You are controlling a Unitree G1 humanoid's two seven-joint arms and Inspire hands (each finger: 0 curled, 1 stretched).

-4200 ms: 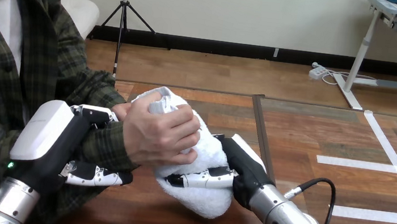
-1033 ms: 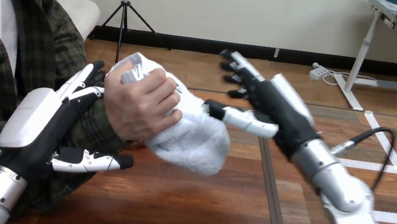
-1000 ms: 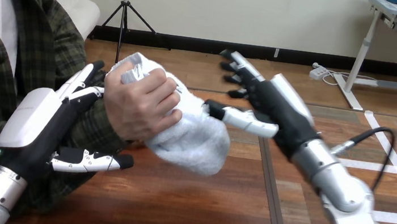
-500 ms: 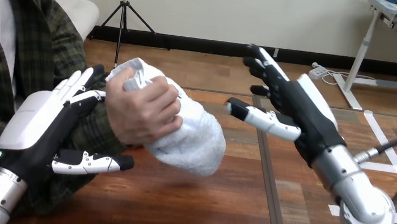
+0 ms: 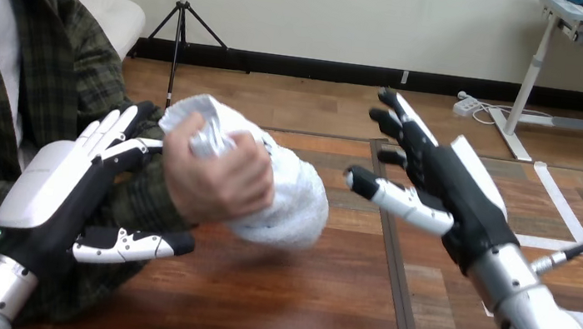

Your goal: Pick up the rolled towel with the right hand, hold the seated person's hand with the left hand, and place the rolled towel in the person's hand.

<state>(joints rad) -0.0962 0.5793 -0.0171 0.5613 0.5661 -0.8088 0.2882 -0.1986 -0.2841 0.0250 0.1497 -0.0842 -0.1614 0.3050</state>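
Over the wooden bench (image 5: 270, 313), the right hand (image 5: 452, 193) hangs empty with fingers spread, apart from the rolled towel (image 5: 293, 202) gripped in the person's hand (image 5: 214, 184). The left hand (image 5: 59, 186), fingers straight, flanks that wrist.

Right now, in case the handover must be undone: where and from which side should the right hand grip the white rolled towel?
Likely the free end of the white rolled towel, from the view's right: the person's hand wraps the other end, and the open right hand faces it.

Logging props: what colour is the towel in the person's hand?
White; the towel shows best in the head view.
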